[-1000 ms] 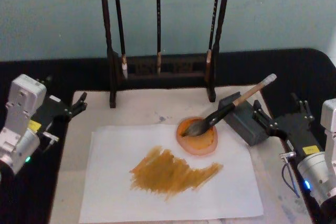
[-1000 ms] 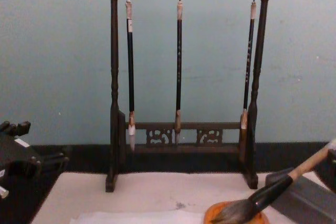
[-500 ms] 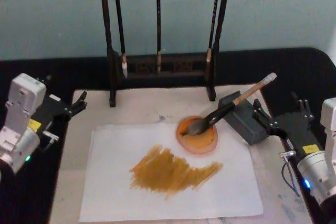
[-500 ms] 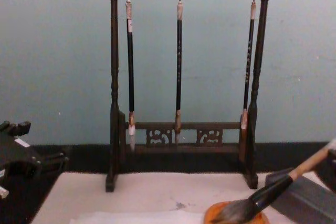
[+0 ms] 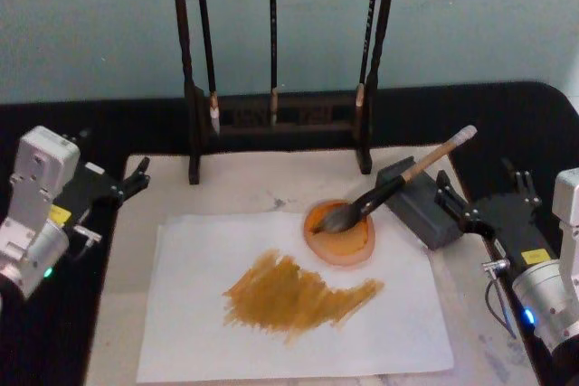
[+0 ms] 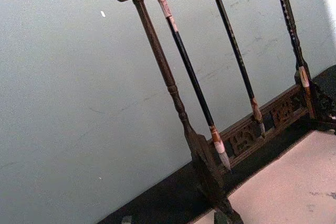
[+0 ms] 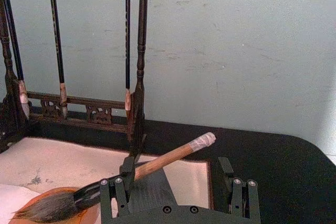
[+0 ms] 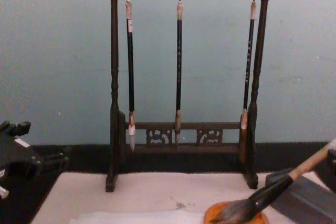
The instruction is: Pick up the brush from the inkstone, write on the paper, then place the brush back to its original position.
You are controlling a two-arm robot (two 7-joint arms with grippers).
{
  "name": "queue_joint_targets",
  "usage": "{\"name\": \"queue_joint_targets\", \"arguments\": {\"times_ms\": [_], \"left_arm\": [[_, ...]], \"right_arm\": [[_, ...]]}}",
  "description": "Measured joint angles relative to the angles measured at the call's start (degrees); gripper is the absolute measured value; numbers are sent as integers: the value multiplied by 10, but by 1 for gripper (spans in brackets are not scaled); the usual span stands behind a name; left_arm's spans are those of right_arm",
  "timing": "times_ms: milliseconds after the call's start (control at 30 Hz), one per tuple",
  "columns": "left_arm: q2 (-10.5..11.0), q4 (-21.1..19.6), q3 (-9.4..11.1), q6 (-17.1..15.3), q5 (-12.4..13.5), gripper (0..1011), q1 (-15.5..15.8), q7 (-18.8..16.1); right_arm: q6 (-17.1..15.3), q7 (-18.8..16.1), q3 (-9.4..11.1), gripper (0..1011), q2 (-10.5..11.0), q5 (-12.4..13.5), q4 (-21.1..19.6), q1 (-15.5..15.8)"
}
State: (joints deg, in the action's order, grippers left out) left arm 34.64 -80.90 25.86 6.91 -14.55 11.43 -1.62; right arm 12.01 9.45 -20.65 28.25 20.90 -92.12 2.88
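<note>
The brush (image 5: 398,183) lies slanted, its tan handle propped on the grey inkstone block (image 5: 418,210) and its bushy tuft (image 7: 47,208) resting in a round orange dish (image 5: 342,240). The white paper (image 5: 194,323) lies in front on the mat and carries a broad ochre stroke patch (image 5: 294,294). My right gripper (image 5: 484,194) hovers open just right of the inkstone; in the right wrist view its fingers (image 7: 113,195) flank the block, apart from the handle. At the table's left edge my left gripper (image 5: 116,169) is parked open, far from the brush.
A dark wooden brush stand (image 5: 276,119) with three slim hanging brushes (image 8: 179,66) stands at the back of the off-white mat (image 5: 244,187). Black table surface (image 5: 507,124) surrounds the mat.
</note>
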Motion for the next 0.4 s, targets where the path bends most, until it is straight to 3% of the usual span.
{"name": "queue_joint_targets", "arguments": {"times_ms": [400], "left_arm": [[0, 0, 0, 0, 0, 1010, 0, 0]], "right_arm": [[0, 0, 0, 1000, 0, 0, 0, 0]]}}
